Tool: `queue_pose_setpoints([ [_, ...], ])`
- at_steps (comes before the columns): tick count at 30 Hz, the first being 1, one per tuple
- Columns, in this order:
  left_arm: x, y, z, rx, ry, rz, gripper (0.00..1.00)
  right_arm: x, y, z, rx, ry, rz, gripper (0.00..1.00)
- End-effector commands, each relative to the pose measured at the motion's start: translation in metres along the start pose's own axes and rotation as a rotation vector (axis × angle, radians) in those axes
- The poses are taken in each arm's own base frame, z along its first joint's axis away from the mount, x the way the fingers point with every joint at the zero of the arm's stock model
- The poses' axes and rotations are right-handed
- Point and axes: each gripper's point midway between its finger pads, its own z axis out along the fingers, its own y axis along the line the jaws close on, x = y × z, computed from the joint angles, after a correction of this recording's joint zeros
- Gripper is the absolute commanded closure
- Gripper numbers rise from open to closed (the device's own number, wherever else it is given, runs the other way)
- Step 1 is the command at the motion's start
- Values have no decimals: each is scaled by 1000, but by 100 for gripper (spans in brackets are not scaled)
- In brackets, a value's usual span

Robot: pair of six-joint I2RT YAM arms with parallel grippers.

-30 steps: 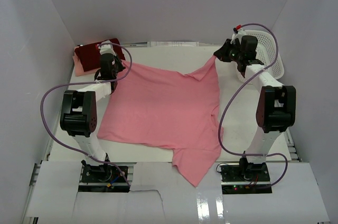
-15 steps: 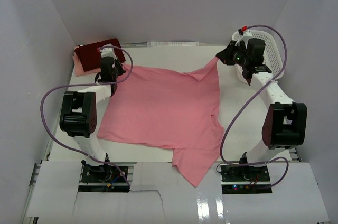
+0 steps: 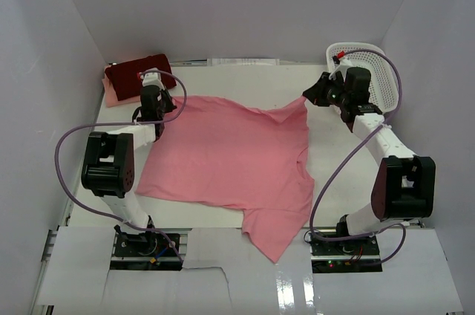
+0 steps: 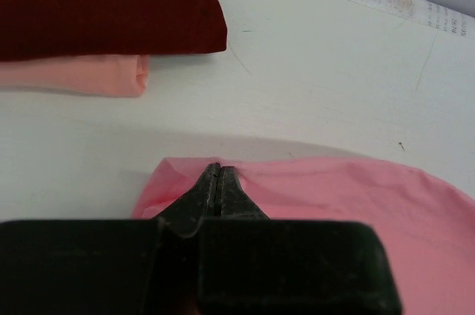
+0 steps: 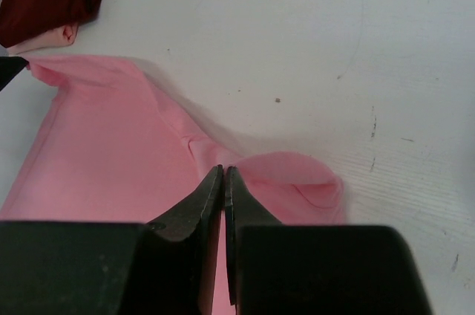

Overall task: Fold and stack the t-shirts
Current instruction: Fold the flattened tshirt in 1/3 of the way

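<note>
Two robot arms grip a salmon-pink t-shirt (image 3: 230, 159) by its far corners on a white counter (image 3: 245, 77). The left jaws are closed tight on the shirt's far-left corner, and the left wrist view shows the black fingertips pressed together with pink cloth gathered in a small pucker around them. The right jaws are likewise pinched shut on the far-right corner, only a hairline gap showing between the tips. There the fabric bulges into a rounded fold just beside them.

Between the two grips the shirt's far edge runs slightly slack, dipping toward the middle. The rest of the garment lies spread flat across the middle of the counter. One flap of it drapes over the near edge between the bases of the left arm (image 3: 111, 163) and the right arm (image 3: 397, 181).

In the far-left corner, just beyond the pink shirt, a dark maroon-red t-shirt (image 3: 133, 71) lies folded on top of a folded pale peach-pink t-shirt (image 3: 109, 94), whose edge shows beneath it on the near side. A white mesh basket (image 3: 375, 70) stands in the far-right corner, just behind the right arm's wrist. Purple cables (image 3: 67, 144) loop from each arm's base to its wrist.
</note>
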Motion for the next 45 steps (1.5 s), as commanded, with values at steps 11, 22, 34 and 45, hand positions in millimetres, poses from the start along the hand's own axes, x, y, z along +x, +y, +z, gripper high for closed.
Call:
queue_pose_setpoints([
  [11,-41,17,-31,-74,-115,28,100,-11,9,-23,30,-38,-32,92],
  [22,-36,23,-29,-87,-101,26,100,-13,1,-36,95,-53,-41,92],
  [34,-28,24,-28,-88,-83,26,100,-7,-5,-48,136,-45,-27,92],
  [45,-27,24,-36,-87,-80,9,100,1,-1,-59,145,-38,-19,92],
])
